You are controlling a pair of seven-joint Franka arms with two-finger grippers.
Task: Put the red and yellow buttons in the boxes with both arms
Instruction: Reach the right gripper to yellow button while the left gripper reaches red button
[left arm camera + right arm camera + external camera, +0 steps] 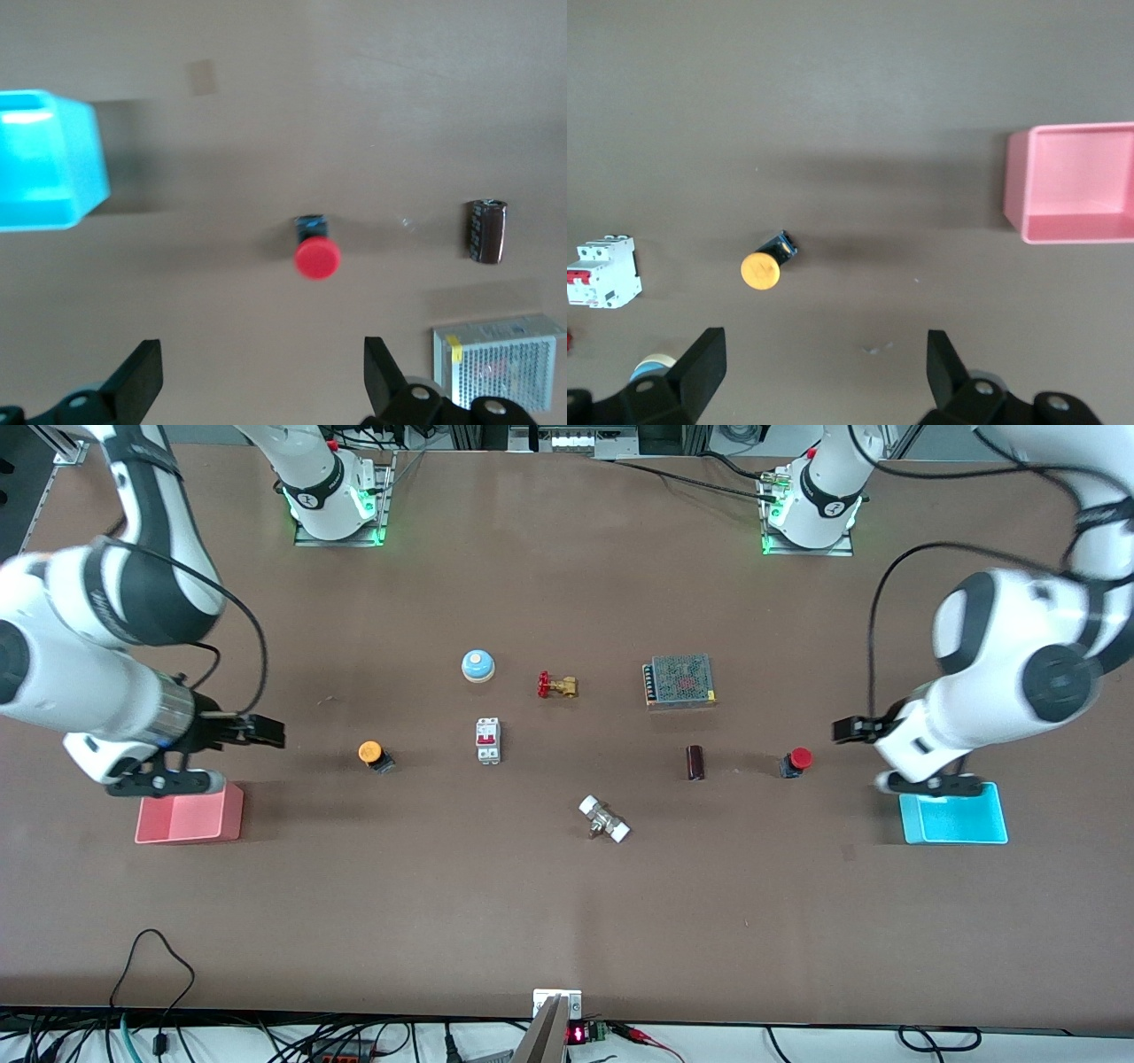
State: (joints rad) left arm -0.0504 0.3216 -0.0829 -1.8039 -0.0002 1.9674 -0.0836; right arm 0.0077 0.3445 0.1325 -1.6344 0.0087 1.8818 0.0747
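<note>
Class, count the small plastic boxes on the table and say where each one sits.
2. The pink box sits at the right arm's end of the table, the cyan box at the left arm's end. Both look empty; none seems hidden.

The bench (567, 921) is a matt brown board, smooth, faintly scuffed. Both boxes look like smooth plastic: the pink one (190, 815) dull, the cyan one (953, 819) slightly glossy. The red button (796, 762) and yellow button (373, 754) have smooth plastic-looking caps. The valve (558, 685) shows brassy metal; the power supply (679, 680) a perforated metal mesh cover
</note>
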